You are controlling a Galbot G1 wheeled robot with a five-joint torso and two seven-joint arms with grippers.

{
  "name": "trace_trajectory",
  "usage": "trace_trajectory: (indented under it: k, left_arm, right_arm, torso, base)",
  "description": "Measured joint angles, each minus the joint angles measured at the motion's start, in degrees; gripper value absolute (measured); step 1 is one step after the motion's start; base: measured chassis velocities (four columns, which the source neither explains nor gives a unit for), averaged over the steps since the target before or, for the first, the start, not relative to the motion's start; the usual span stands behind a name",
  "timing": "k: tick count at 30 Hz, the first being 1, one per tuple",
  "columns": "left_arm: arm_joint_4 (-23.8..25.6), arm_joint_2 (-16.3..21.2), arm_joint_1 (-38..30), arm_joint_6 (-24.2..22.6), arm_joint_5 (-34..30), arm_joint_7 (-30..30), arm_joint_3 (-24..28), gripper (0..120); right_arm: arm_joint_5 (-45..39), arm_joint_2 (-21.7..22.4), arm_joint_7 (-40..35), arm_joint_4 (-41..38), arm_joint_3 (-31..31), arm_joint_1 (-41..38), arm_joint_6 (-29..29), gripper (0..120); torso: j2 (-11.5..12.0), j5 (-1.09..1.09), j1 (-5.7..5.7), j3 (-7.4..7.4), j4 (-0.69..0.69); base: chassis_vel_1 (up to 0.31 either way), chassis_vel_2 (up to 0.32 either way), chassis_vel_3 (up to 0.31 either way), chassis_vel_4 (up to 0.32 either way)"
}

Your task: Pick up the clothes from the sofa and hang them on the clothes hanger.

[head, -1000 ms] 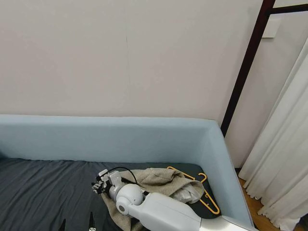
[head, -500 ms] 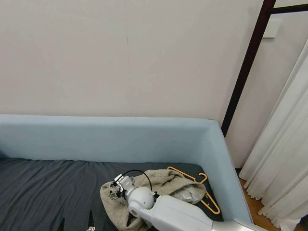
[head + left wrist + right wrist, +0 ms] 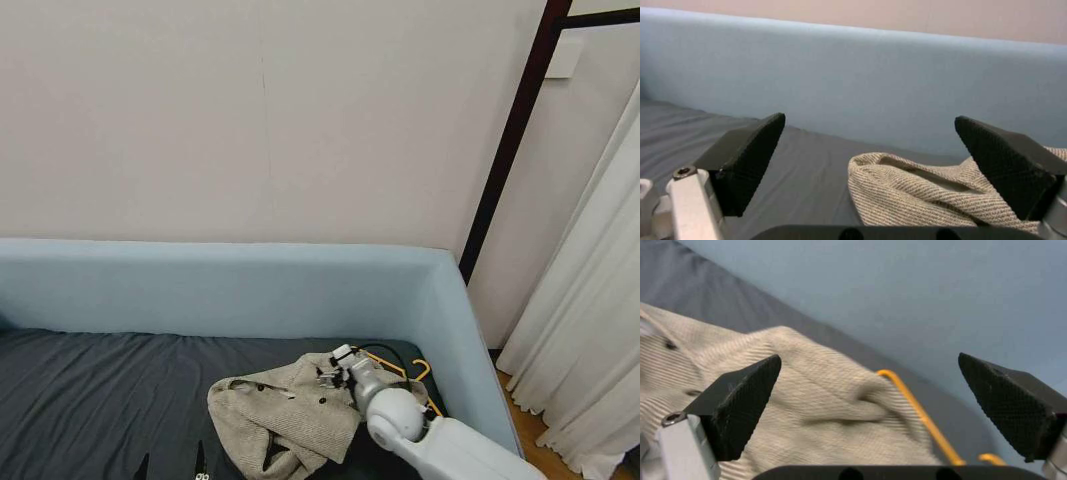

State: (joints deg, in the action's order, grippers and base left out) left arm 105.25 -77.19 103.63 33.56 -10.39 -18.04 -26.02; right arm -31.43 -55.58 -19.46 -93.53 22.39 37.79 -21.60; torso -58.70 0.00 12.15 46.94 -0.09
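At the far left, low in the head view, our left gripper [image 3: 170, 465] hung parked over the dark grey seat cover [image 3: 90, 390]. Its wrist view showed the jaws spread wide with nothing between them, facing the light blue backrest [image 3: 230, 290]. Just right of it lay the beige knitted cardigan [image 3: 275, 410], crumpled on the seat toward the sofa's right end, its button front turned up. Within the last 1 second our right arm had swept across this garment from its left side toward its right. The cloth lay more drawn out than before, with more of it toward the left and the buttons newly uncovered. Our right gripper [image 3: 330, 368] was still moving right over the middle of the cardigan, jaws spread and empty, short of where the orange hanger [image 3: 418, 368] came out from under it. The hanger's hook lay close to the sofa armrest [image 3: 450, 320]. Further right stood the dark rack post [image 3: 510, 130], then the white curtain [image 3: 590, 330]. We judged that nothing was gripped yet, so the pick had not begun. The sweep was bringing the open gripper toward the hanger end, a sensible place to take hold. The rack stood well apart from the cardigan, so the lift and carry all remained.
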Motion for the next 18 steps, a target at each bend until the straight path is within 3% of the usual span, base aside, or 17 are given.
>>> trace_trajectory:
  k: [6,9,18]
  left_arm:
    - [-0.48,0.08,-0.05,-0.09,0.35,0.07,0.15,100]
    - [-0.76,0.13,-0.20,-0.12,0.37,0.07,0.16,100]
    - [-0.86,0.02,-0.17,-0.27,0.54,0.08,0.05,100]
  right_arm:
    - [14.05,5.61,6.31,-1.43,-4.91,9.29,6.10,100]
    - [19.36,6.23,8.25,-0.52,-6.26,12.56,8.73,100]
    - [39.62,2.68,11.40,7.99,-6.84,14.40,20.50,100]
  torso:
    - [0.00,0.02,0.00,0.00,-0.01]
    - [0.00,0.01,0.00,0.00,-0.01]
    - [0.00,0.00,0.00,0.00,0.01]
  base:
    - [0.000,0.000,0.000,0.000]
    - [0.000,0.000,0.000,0.000]
    - [0.000,0.000,0.000,0.000]
